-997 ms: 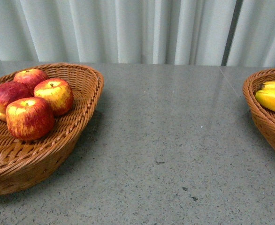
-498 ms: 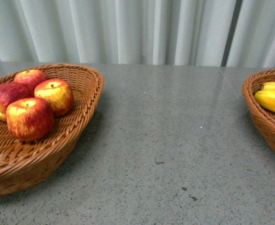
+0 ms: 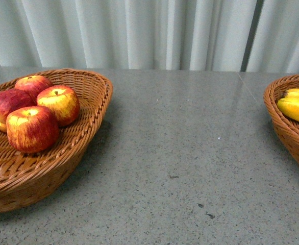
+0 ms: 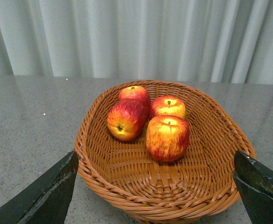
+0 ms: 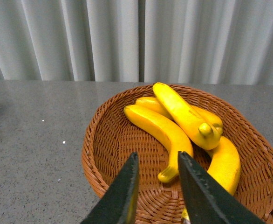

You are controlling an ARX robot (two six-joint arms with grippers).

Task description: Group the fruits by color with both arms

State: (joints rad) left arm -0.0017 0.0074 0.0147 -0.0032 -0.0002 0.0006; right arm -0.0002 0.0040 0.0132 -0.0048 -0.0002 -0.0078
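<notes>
Grey table [image 3: 190, 153] is bearing two baskets; apples [image 4: 167, 137] sitting left, left gripper [image 4: 155, 191] spread wide; bananas [image 5: 174, 126] lying right, right gripper [image 5: 157, 186] closed.

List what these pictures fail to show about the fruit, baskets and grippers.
- Right basket: front view's edge cuts it; bananas only partly seen.
- Bananas: right gripper covers the lowest parts in its wrist view.
- Left gripper: only finger edges show.
- Apples: undersides hidden.

Grey speckled stone tabletop [image 3: 190, 153], pale pleated curtain [image 3: 139, 33] behind, soft even light
</notes>
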